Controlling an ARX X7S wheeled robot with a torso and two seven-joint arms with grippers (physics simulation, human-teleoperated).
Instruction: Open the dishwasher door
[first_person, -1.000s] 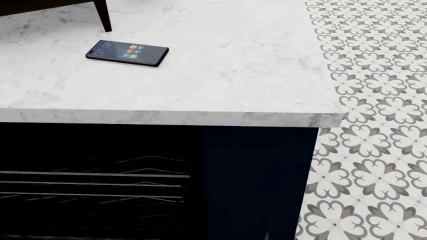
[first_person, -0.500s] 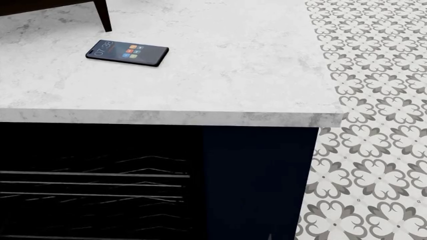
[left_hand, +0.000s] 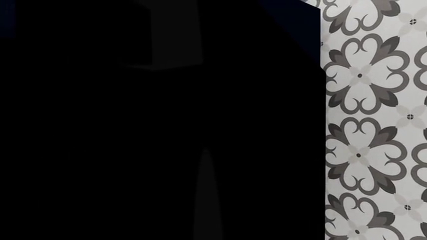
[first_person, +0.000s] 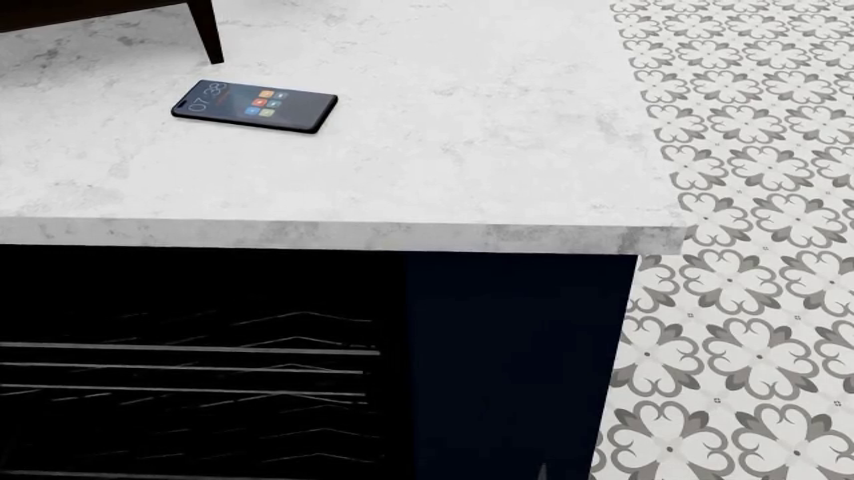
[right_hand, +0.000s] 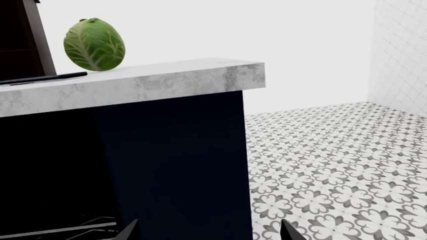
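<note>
The dishwasher's open black interior sits under the marble counter at the left in the head view, crossed by thin light horizontal lines of its wire racks; I cannot make out a bar handle. It shows in the right wrist view (right_hand: 47, 175) as a black area. My right gripper (right_hand: 210, 232) is open, its two fingertips wide apart in front of the navy cabinet panel (right_hand: 173, 165), touching nothing. The left wrist view is almost all black surface (left_hand: 133, 125), and the left gripper's fingers cannot be told from it. A small grey tip (first_person: 542, 471) shows at the head view's bottom edge.
The marble counter (first_person: 467, 150) carries a phone (first_person: 254, 105) and a dark furniture leg (first_person: 204, 30). A green cabbage (right_hand: 94, 44) sits on the counter. The navy end panel (first_person: 521, 350) meets the patterned tile floor (first_person: 747, 300) on the right. A white tiled wall (right_hand: 400, 50) stands beyond.
The small grey tip at the bottom edge of the head view has crept slightly to the right. Nothing else has visibly changed.
</note>
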